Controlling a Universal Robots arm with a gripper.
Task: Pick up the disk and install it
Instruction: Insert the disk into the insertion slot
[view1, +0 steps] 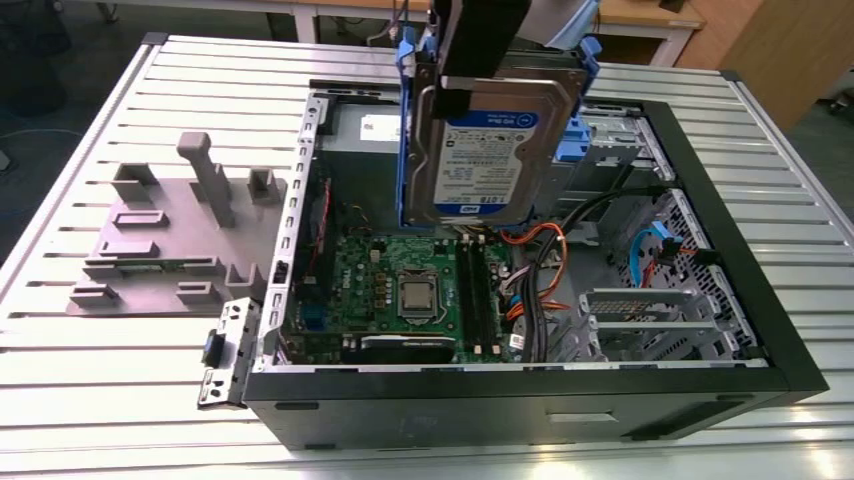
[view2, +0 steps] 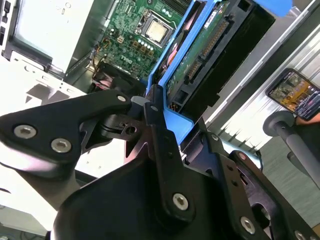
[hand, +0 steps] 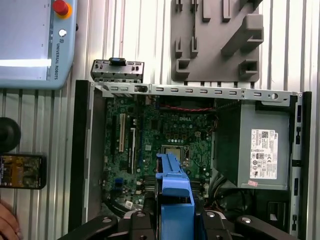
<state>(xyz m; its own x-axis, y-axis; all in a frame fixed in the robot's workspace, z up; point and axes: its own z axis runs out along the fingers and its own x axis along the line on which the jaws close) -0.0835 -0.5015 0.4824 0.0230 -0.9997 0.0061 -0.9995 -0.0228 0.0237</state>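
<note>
Gripper (view2: 145, 104) clamped on the edge of the disk (view1: 487, 150), held upright above the motherboard (view1: 400, 290) of the open case (view1: 534, 400); sound installation likely needs it kept square and clear of the cables (view1: 545, 240).

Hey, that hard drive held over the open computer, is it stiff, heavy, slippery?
Likely rigid: the disk hangs upright from the gripper without sagging. Probably heavy for its size, given the metal body. The smooth blue plastic rail being pinched might flex or slip a little.
</note>
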